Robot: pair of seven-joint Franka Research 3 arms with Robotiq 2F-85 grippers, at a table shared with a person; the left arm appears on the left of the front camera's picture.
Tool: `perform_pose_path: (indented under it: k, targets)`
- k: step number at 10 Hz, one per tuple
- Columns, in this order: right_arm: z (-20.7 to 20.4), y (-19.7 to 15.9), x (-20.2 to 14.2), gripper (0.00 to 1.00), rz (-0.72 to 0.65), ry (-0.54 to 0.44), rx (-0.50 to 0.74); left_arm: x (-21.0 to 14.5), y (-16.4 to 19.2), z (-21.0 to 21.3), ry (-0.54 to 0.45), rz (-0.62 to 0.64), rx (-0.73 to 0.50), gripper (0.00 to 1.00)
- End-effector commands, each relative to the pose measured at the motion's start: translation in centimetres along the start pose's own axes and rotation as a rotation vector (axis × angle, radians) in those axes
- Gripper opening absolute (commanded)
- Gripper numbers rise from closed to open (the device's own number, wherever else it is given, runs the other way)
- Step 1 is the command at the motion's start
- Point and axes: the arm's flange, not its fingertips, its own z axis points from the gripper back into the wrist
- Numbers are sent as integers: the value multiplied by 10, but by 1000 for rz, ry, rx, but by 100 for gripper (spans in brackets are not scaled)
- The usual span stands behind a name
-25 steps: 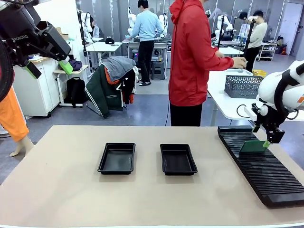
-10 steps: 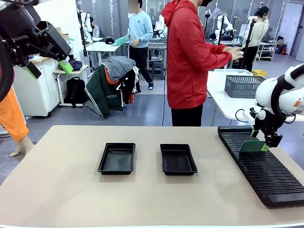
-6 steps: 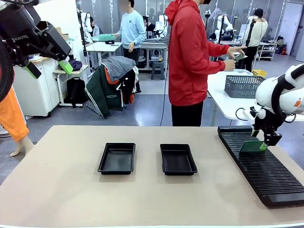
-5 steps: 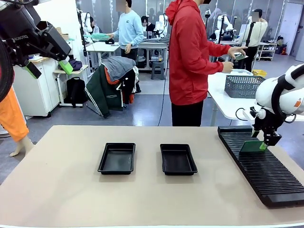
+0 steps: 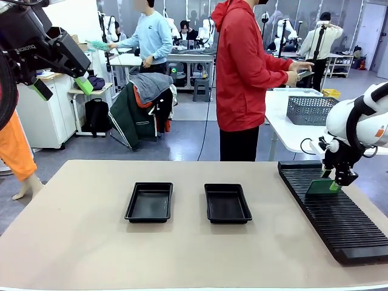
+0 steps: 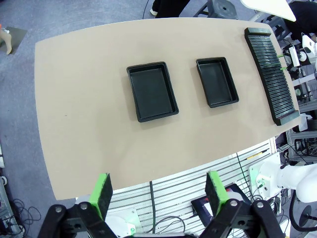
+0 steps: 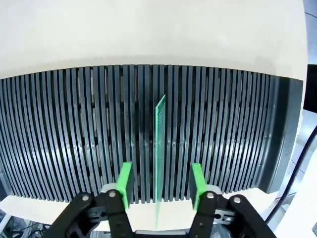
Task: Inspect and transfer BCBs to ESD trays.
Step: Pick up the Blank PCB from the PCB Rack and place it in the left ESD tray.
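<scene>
Beige table fills the foreground of a busy workshop. A person in a red jacket stands just past its far edge, turned toward another table that carries a grey wire basket.

At the table's right side lies a long black slotted rack. One thin green circuit board stands upright on its edge in a slot toward the rack's far end. The right gripper is lowered over this board, its jaws parted. The board stands between the two green pads, and the right wrist view shows a clear gap on each side, so neither pad touches it. In the front view the gripper tip is at the board's upper right corner.

The left gripper is held high above the table's left side. Its jaws are spread wide with nothing between them, and its camera looks down on the whole tabletop.

Near the middle of the table sit two glossy black trays, side by side and a little apart: the left ESD tray and the right ESD tray. Both hold nothing, and both lie well apart from the rack.
</scene>
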Motion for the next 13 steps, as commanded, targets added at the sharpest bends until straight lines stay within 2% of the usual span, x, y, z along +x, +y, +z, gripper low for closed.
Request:
perform_pose_path:
  k: [1,7,8,9,10,11,12,13]
  targets:
    - [-2,3,4,54,-16,22,-16,0,0,0,2,2,6,100]
    - [-9,4,3,33,-12,49,-13,0,0,0,2,2,6,100]
    - [-10,4,3,36,-12,52,-15,0,0,0,2,2,6,100]
    - [-11,5,4,26,-9,53,-18,0,0,0,2,2,6,100]
    - [-11,4,5,29,-11,59,-16,0,0,0,2,2,6,100]
    - [-12,5,6,19,-13,66,-17,0,0,0,2,2,6,100]
    - [-13,5,6,24,-17,68,-18,0,0,0,2,2,6,100]
    - [-13,7,7,12,-10,75,-28,0,0,0,2,2,6,100]
